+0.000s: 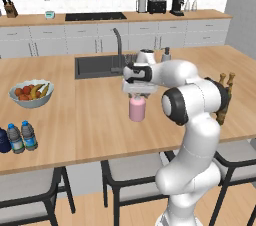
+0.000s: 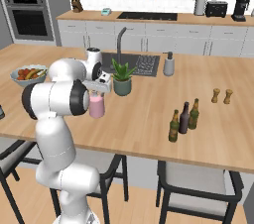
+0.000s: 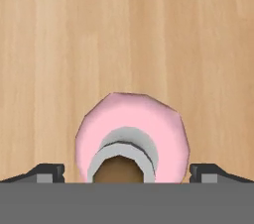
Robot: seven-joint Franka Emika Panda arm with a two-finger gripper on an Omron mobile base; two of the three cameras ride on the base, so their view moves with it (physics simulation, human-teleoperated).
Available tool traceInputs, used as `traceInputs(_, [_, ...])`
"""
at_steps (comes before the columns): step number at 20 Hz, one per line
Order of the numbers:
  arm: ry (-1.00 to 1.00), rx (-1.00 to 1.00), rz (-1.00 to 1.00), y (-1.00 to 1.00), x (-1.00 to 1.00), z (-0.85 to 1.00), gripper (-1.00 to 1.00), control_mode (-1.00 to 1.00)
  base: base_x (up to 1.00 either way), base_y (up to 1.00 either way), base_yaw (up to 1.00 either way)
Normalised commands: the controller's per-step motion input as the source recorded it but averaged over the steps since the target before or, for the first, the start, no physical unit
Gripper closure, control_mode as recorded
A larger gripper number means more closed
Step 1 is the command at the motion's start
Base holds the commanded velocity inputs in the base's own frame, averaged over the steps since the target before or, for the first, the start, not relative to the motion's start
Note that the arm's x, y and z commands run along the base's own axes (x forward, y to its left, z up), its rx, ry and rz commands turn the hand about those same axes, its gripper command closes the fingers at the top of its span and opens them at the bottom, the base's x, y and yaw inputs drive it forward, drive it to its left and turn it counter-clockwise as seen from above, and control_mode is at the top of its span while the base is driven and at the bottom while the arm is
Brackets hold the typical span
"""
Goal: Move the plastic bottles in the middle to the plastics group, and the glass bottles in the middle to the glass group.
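Pink bottle [image 1: 137,109], white cap up, stands upright on the wooden counter [image 1: 90,120], directly beneath the hand. In the hand view the pink bottle [image 3: 131,136] sits centred between the two dark fingertips [image 3: 47,172], which flank it on either side with bare wood visible in the gaps. No contact seen.

Gripper [image 1: 138,95]: jaws fully apart, holding nothing, poised just above the bottle's cap. From the right base camera the gripper [image 2: 99,90] also sits over the pink bottle [image 2: 96,106], with a potted plant [image 2: 122,80] just beyond the hand on the far side.

Step in hand, as judged: approach to the pink bottle for pickup, one of the glass items from the middle. Grasp not yet made.

Next move calls for: straight descent so the fingers pass the cap and bracket the wide body, then closing. The body is broad relative to the jaw spread, so centring looks tight; an off-centre descent could tip it.

Destination: glass group [image 2: 184,118], dark long-necked bottles well off to the hand's right, with two wooden mills [image 2: 222,95] beyond them. Plastics group [image 1: 20,137] lies well away on the hand's opposite side, near the fruit bowl [image 1: 31,93].
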Motion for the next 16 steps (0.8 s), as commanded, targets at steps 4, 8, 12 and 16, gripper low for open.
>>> traceInputs(4, [-0.18, -0.02, -0.07, 0.04, 0.33, -0.19, -1.00, -1.00, 0.00, 0.00, 0.00])
traceInputs(8, [-0.15, -0.01, -0.07, 0.02, 0.17, -0.07, -1.00, -1.00, 0.00, 0.00, 0.00])
traceInputs(12, [-0.05, 0.00, -0.06, 0.00, -0.02, -0.13, -1.00, -1.00, 0.00, 0.00, 0.00])
traceInputs(16, [0.00, 0.00, -0.06, 0.00, -0.12, -0.28, 1.00, -1.00, 0.00, 0.00, 0.00])
